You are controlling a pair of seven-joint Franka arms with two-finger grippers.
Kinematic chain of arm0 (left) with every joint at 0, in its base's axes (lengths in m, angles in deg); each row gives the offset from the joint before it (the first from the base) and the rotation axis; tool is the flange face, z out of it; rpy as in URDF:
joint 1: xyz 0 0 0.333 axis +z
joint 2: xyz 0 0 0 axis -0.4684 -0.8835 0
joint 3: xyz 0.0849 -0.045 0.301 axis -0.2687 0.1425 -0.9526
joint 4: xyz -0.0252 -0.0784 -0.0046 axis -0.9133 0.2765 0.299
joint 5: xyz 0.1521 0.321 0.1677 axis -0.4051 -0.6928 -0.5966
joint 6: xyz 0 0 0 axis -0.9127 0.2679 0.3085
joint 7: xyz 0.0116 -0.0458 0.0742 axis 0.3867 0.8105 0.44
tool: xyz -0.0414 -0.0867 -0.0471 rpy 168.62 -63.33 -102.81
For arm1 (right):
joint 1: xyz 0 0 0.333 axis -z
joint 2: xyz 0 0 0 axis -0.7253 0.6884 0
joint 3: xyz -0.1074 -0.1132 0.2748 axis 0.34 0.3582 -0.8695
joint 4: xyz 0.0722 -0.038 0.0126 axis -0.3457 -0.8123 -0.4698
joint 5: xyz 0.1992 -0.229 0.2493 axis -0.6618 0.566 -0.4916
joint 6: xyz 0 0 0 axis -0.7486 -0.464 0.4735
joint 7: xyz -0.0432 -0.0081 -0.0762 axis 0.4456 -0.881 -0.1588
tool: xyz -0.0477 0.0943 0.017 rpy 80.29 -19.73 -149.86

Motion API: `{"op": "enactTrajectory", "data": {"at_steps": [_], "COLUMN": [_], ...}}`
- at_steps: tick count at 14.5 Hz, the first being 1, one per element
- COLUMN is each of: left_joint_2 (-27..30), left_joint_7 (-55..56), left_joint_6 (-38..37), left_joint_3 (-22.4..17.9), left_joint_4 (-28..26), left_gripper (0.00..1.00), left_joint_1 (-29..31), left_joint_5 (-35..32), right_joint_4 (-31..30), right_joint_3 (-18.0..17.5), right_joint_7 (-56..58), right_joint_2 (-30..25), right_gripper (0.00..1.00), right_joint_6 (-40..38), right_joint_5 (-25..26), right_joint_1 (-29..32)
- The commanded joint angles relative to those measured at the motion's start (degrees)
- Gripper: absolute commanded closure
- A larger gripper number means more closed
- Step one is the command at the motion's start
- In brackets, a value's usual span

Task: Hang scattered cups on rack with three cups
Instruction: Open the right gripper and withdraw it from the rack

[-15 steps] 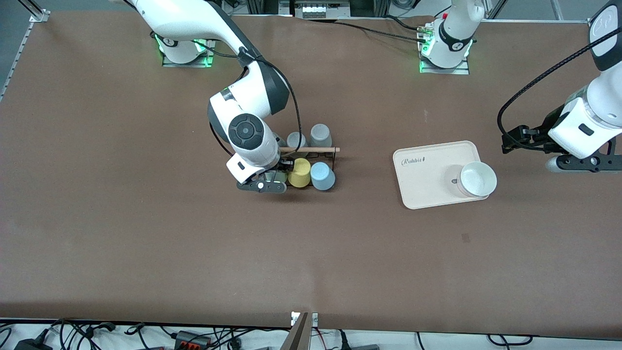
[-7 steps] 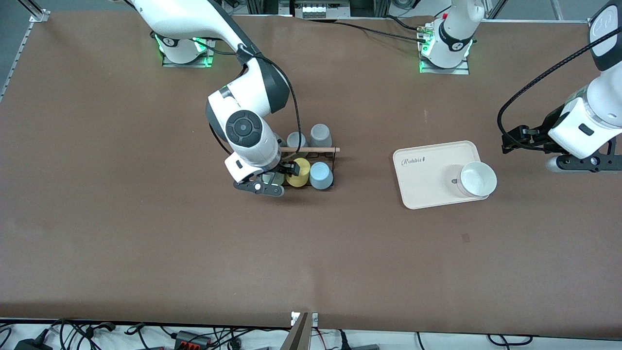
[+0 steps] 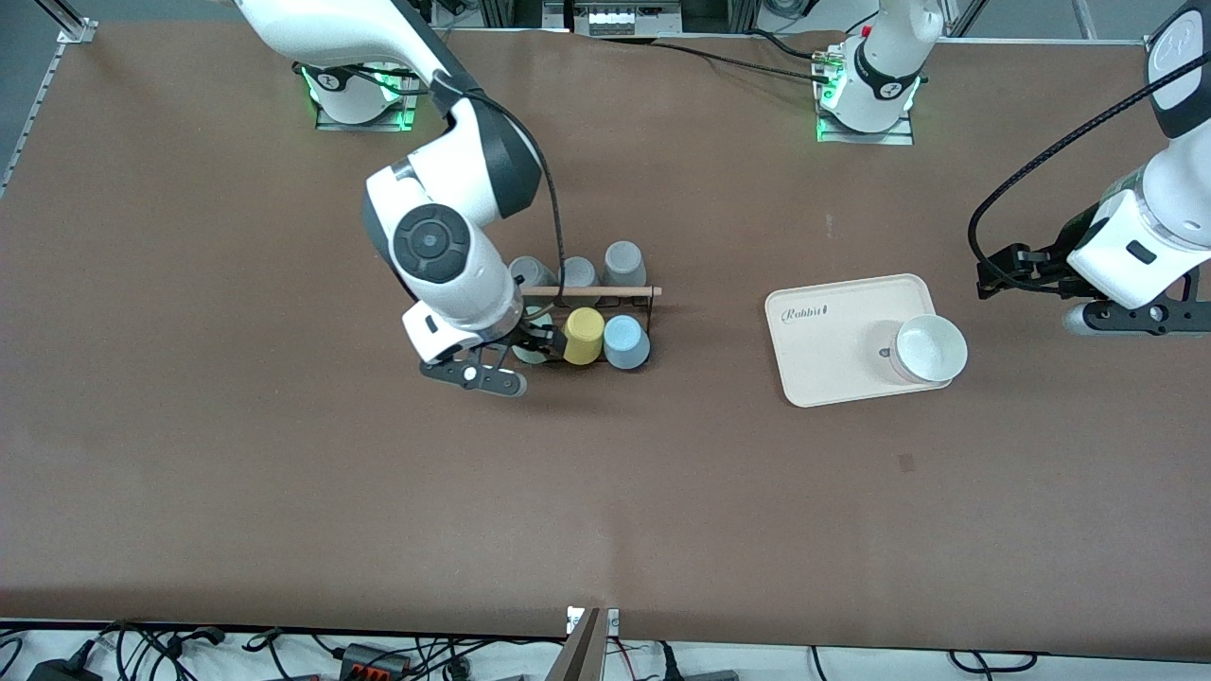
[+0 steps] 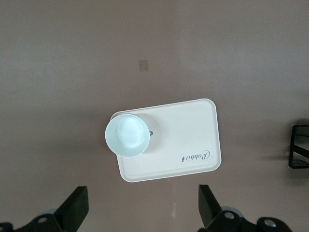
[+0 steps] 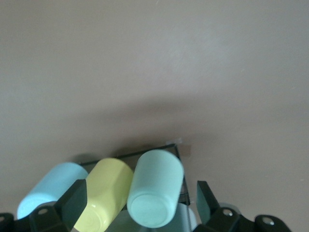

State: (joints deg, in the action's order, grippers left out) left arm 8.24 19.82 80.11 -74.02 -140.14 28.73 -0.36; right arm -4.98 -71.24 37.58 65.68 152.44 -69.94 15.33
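Note:
The black wire rack (image 3: 643, 301) with its wooden dowel (image 3: 605, 291) stands mid-table. On its side nearer the camera hang a light blue cup (image 3: 625, 341), a yellow cup (image 3: 584, 335) and a pale mint cup (image 3: 530, 352), the mint one half hidden by my right gripper (image 3: 526, 346). In the right wrist view the mint cup (image 5: 154, 186) lies between my wide-open fingers (image 5: 72, 200) without touching them, beside the yellow cup (image 5: 108, 193) and blue cup (image 5: 48, 186). My right gripper (image 5: 137, 195) is open. My left gripper (image 3: 1005, 272) waits open and empty beside the tray.
Three grey cups (image 3: 624, 262) hang on the rack's side farther from the camera. A cream tray (image 3: 833, 350) with a white cup (image 3: 930, 347) lies toward the left arm's end, also in the left wrist view (image 4: 193, 145). Bare brown table lies all around.
My right arm has risen a little and is still over the near side of the rack. The mint cup, hidden under the gripper before, now shows on the rack. The left arm has not moved.

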Motion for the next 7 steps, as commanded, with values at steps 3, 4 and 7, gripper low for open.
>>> {"op": "enactTrajectory", "data": {"at_steps": [3,4,7], "left_joint_2": [0.9,0.9,0.9], "left_joint_7": [-1.2,-1.2,-1.1], "left_joint_6": [-0.4,-0.5,-0.5], "left_joint_3": [0.1,0.1,0.2], "left_joint_4": [-0.3,-0.3,-0.3], "left_gripper": [0.0,0.0,0.0], "left_joint_1": [0.3,0.3,0.3], "left_joint_5": [0.7,0.7,0.7], "right_joint_4": [1.5,1.5,1.5], "right_joint_3": [-0.2,-0.1,-0.3], "right_joint_7": [13.6,16.9,28.1], "right_joint_2": [-3.6,-4.4,-8.3], "right_gripper": [0.0,0.0,0.0], "right_joint_6": [-5.6,-6.9,-8.2], "right_joint_5": [-0.2,-0.1,2.5], "right_joint_1": [9.8,11.6,17.3]}}
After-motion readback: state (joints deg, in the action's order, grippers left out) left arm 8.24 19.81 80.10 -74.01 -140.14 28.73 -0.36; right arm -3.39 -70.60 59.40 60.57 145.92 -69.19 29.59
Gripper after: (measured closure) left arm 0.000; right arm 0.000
